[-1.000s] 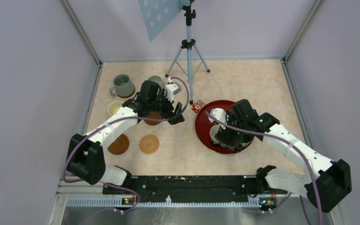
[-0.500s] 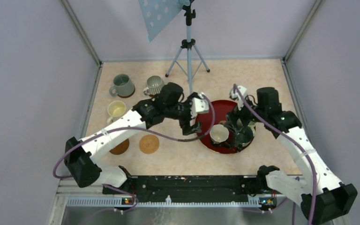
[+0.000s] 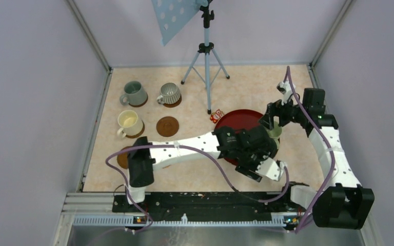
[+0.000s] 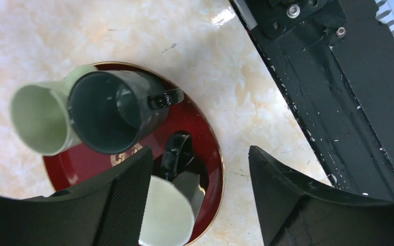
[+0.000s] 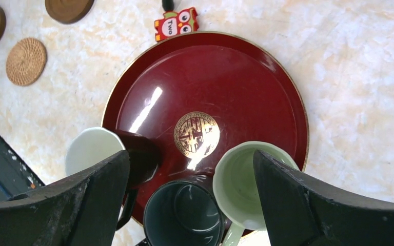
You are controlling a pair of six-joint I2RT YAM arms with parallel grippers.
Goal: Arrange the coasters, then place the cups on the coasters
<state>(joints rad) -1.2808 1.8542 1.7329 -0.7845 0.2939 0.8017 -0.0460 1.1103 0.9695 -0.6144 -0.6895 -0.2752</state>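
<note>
Over the red tray [image 5: 210, 77] - three cups: white cup [image 5: 90, 148], dark teal cup [image 5: 184, 215] (cut off at the bottom edge), pale green cup [image 5: 238, 179]. Left gripper [image 4: 199, 151] has its jaws apart with the white cup low between them; contact cannot be told. Right gripper [image 5: 191, 154] is spread wide, empty. From overhead, the left arm [image 3: 184, 148] hides most of the tray and the near coasters - one bare coaster [image 3: 168, 125] shows.
</note>
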